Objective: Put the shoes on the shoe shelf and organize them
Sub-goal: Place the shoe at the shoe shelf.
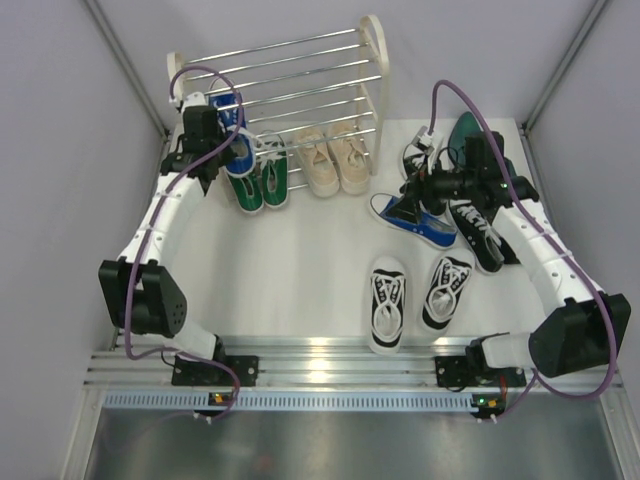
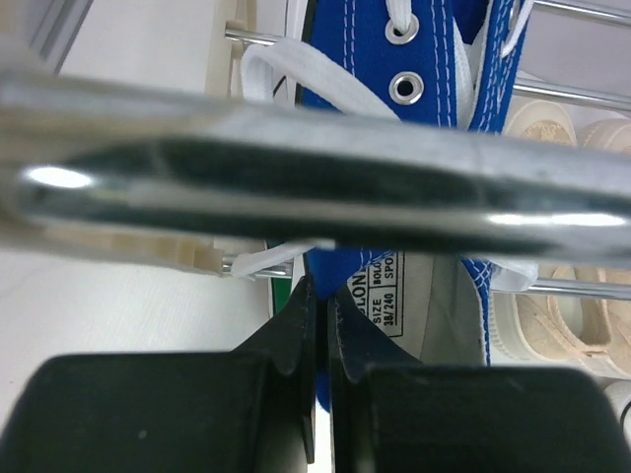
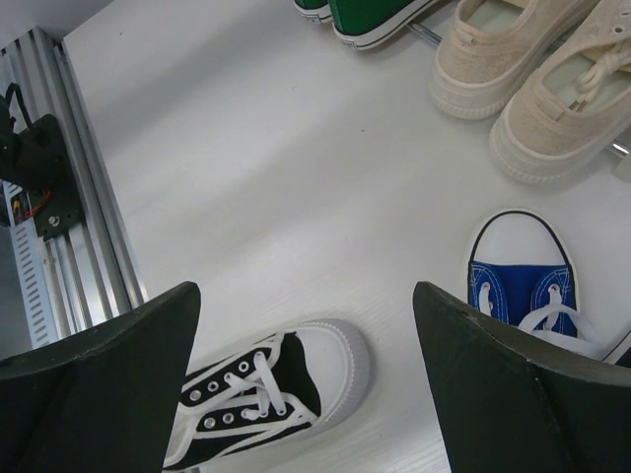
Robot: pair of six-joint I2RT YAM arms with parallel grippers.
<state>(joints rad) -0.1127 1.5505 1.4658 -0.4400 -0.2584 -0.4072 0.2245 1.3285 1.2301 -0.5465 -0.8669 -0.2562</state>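
At the shelf's (image 1: 374,45) left end, the left gripper (image 2: 317,301) is clenched on the collar of a blue shoe (image 2: 424,69), which hangs against the rods, one chrome rod (image 2: 315,192) crossing just above the fingers. Right of it, at the shelf's front, the green pair (image 1: 262,188) rests heels outward, touching the lowest rods. The beige pair (image 1: 335,165) sits beside them under the shelf's right half. Right of the shelf and nearer the arms, the second blue shoe (image 1: 425,228) lies on the table (image 1: 300,260). The right gripper (image 3: 306,291) hovers over it, released, with its jaws spread wide and nothing between them. A black-and-white pair (image 1: 388,305) lies well in front of the shelf. Another black-and-white shoe (image 1: 478,238) and a dark green shoe (image 1: 465,135) lie farthest right.
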